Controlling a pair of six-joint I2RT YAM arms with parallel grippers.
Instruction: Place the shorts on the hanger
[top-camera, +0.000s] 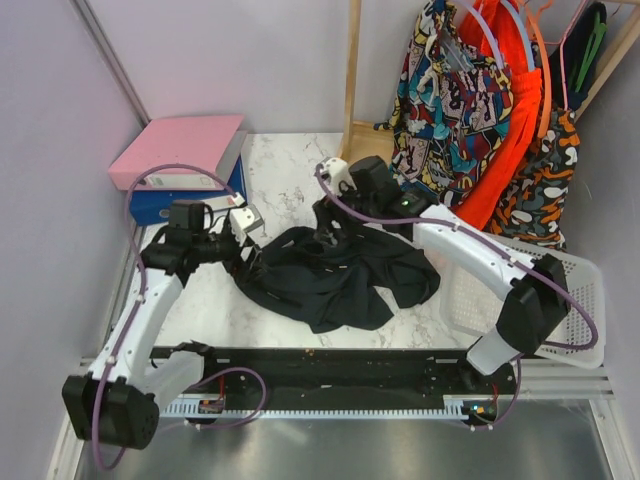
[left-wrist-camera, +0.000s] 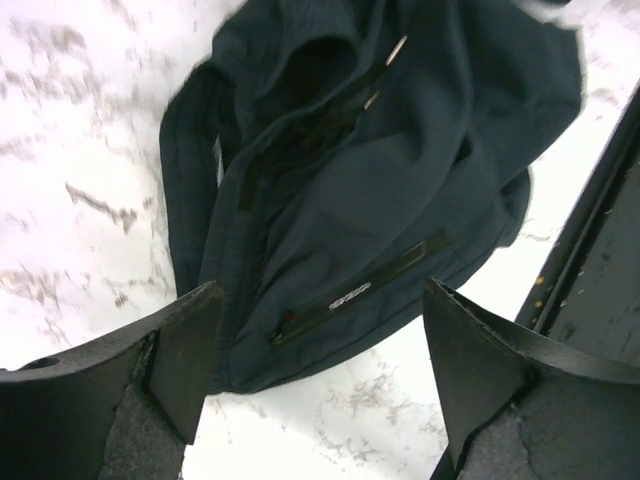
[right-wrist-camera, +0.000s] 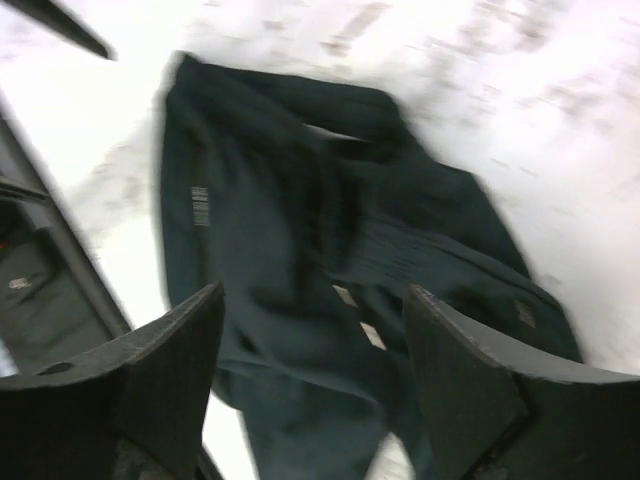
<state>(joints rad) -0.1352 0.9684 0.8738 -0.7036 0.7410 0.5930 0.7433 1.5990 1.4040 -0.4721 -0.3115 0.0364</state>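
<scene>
Top external: one pair of black shorts (top-camera: 335, 275) lies crumpled mid-table on the marble table (top-camera: 290, 165), not on any hanger. The heap's 3 o'clock edge sits just beside one white basket (top-camera: 565, 290), and its 6 o'clock edge is near the black rail (top-camera: 320, 362). Bare marble lies open at 12 and at 8 o'clock of the heap.

Two binders (pink (top-camera: 180, 148) over blue (top-camera: 185, 205)) are stacked at 10 o'clock. The orange hanger (top-camera: 543, 75) hangs at 1 o'clock, up among the comic-print garment (top-camera: 450, 90) and orange garment (top-camera: 505, 140). The other hangers are bunched there, so the count is unclear.

Left wrist: the left gripper (left-wrist-camera: 320, 320) has its fingers spread and is holding nothing. It is over the shorts' 9 o'clock edge, with zips visible.

Right wrist: the right gripper (right-wrist-camera: 315, 320) also has its fingers apart and empty, above the shorts' 12 o'clock side. This view is blurred.
</scene>
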